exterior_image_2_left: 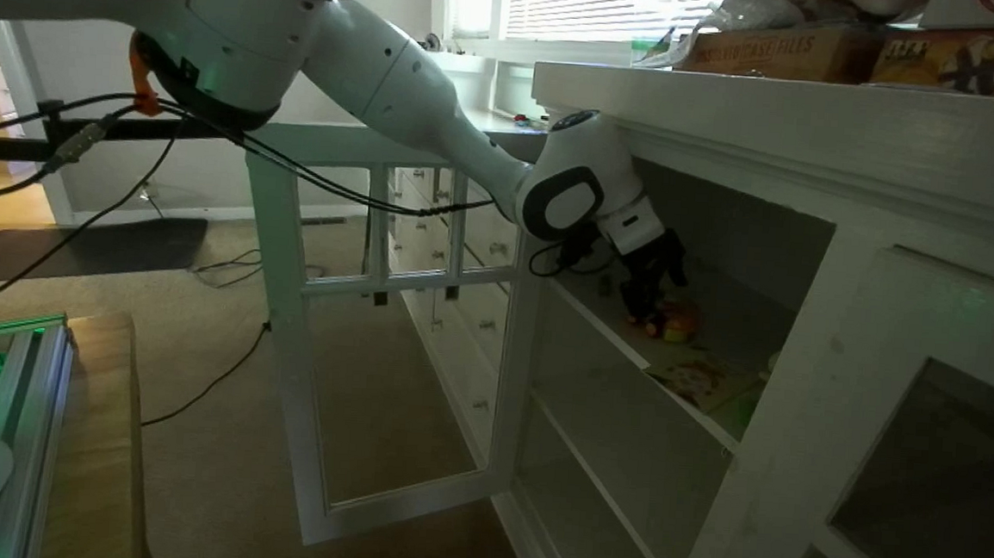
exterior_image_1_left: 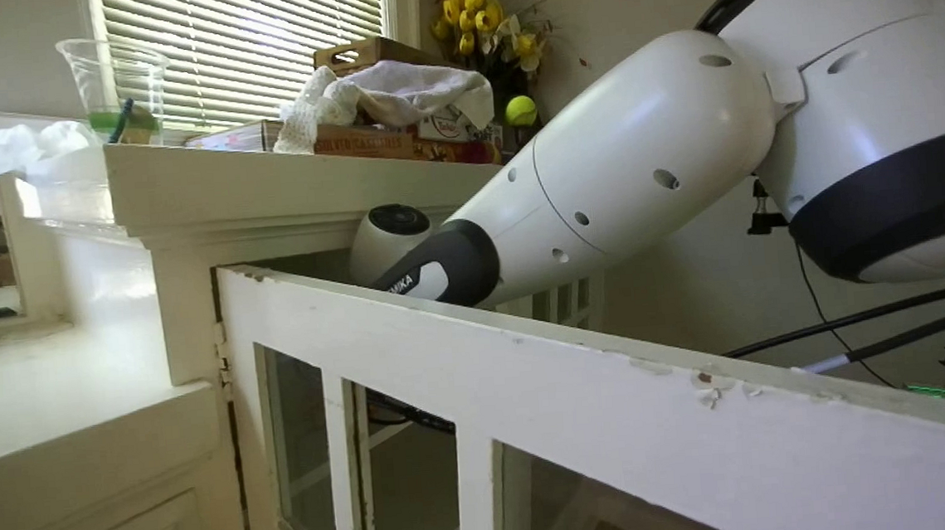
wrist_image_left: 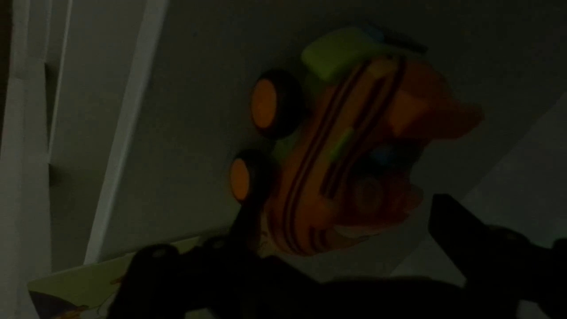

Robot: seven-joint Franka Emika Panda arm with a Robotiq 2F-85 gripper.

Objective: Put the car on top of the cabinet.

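Note:
The car is an orange toy with green parts, stripes and black wheels with orange hubs. It rests on a shelf inside the cabinet and fills the middle of the wrist view. My gripper reaches into the cabinet with its fingers at the car. In the dark wrist view the gripper is open, with the car's near end between the fingers. The left finger overlaps a wheel; the right finger stands apart from the car. The cabinet's flat top shows in an exterior view; the door hides car and gripper there.
The glass-paned door stands open beside the arm. The opening's upper edge is just above the wrist. A picture card lies on the shelf near the car. Boxes, a white cloth and a plastic cup stand on the top.

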